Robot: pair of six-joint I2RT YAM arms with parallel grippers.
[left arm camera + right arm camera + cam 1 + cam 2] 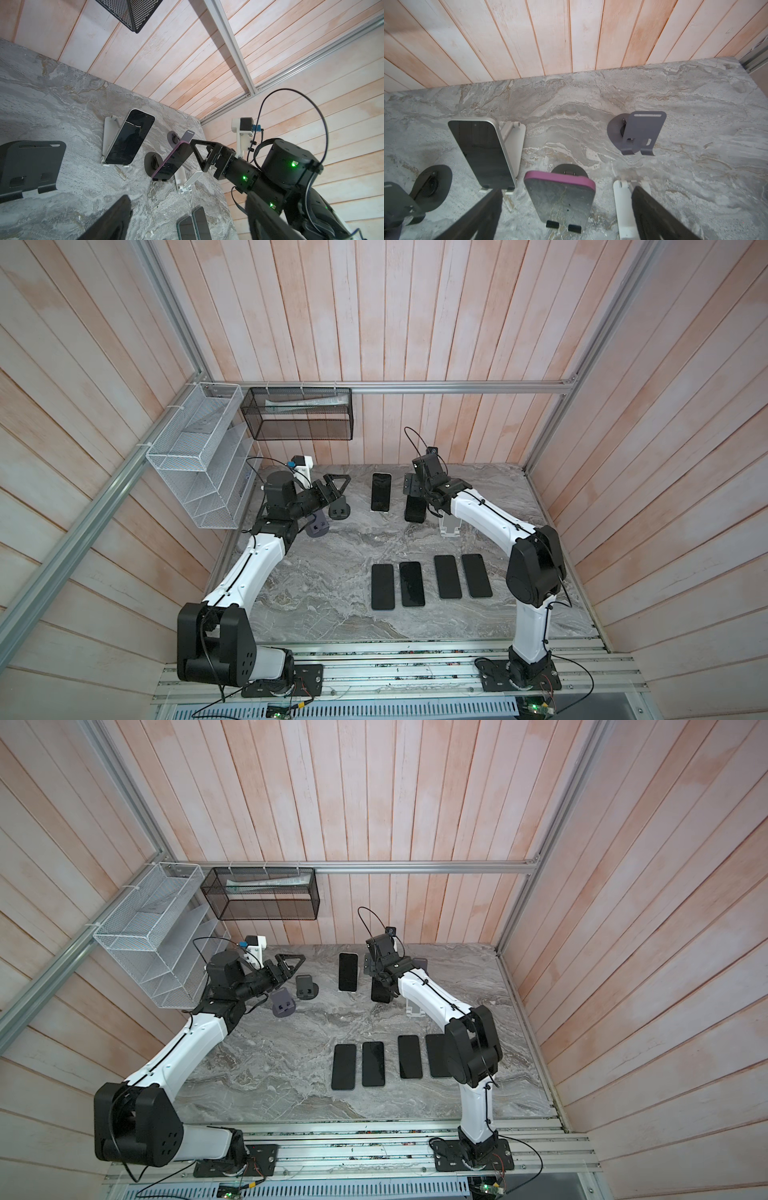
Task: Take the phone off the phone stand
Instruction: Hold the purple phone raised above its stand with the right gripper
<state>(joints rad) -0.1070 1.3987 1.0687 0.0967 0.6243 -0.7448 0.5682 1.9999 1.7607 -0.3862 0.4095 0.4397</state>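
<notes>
White wire forms the rack (195, 456) on the left wall, with a black mesh basket (299, 414) beside it; both hang above the table, out of the arms' way. Below them the left gripper (337, 486) hovers with its fingers apart and nothing between them, probably held back so the other arm has room. Next come two bare stands, one violet-grey (318, 527) and one dark (340, 511). Further right, a silver-edged phone (381, 491) leans on a white stand.

Beside that is the phone (560, 199) now being worked on, in a purple case. It rests tilted back on its phone stand (552, 224), its lower edge caught by two black lips, so it likely has to come up and out. The right gripper (566, 188) hangs over it with its claw spread wide, one finger to either side and neither seen touching, apparently lined up to close on the long edges. Just right of it is an empty white stand (450, 526). Near the front, four phones (411, 585) lie flat in a row, seemingly the set-down place.

The table (324, 572) is grey veined marble. Pale pink plank walls (415, 323) and an aluminium frame (457, 386) close it in.
</notes>
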